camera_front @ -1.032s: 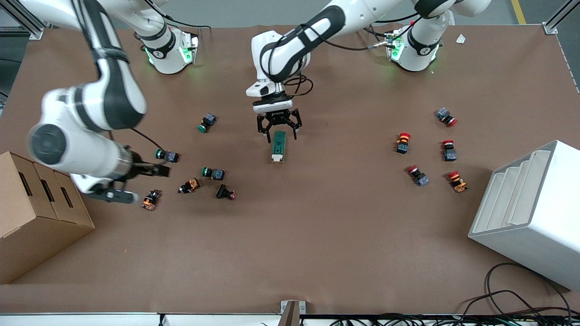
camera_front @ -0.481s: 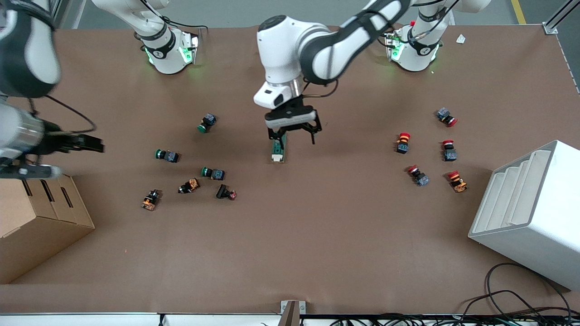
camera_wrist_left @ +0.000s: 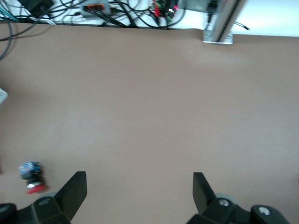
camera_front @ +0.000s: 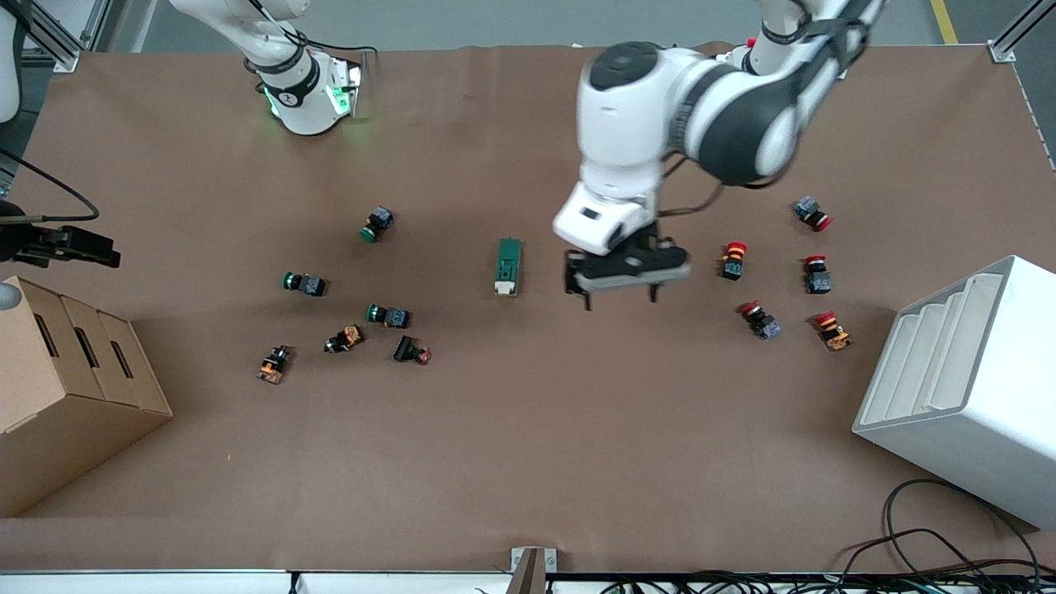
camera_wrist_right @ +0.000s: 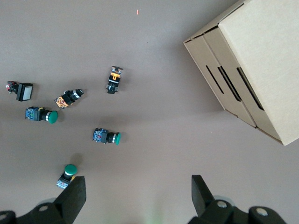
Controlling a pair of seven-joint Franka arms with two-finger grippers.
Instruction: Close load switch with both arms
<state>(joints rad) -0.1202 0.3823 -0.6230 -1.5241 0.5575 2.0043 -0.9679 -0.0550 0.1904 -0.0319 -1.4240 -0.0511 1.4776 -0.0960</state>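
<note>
Table [camera_front: 528, 429]: cardboard box [camera_front: 66, 388] at the right arm's end, white rack [camera_front: 973, 388] at the left arm's end. Left gripper [camera_front: 620, 280] hangs over bare table at about 3 o'clock of the load switch [camera_front: 508, 266], fingers spread wide, holding nothing; right gripper [camera_front: 70, 245] is over the table edge above the box, fingers wide apart and empty in its wrist view. Load switch lies flat mid-table, touched by neither gripper, cream end nearer the front camera, green buttons [camera_front: 385, 315] at its 8–9 o'clock, red buttons [camera_front: 760, 320] at 3–4 o'clock.
</note>
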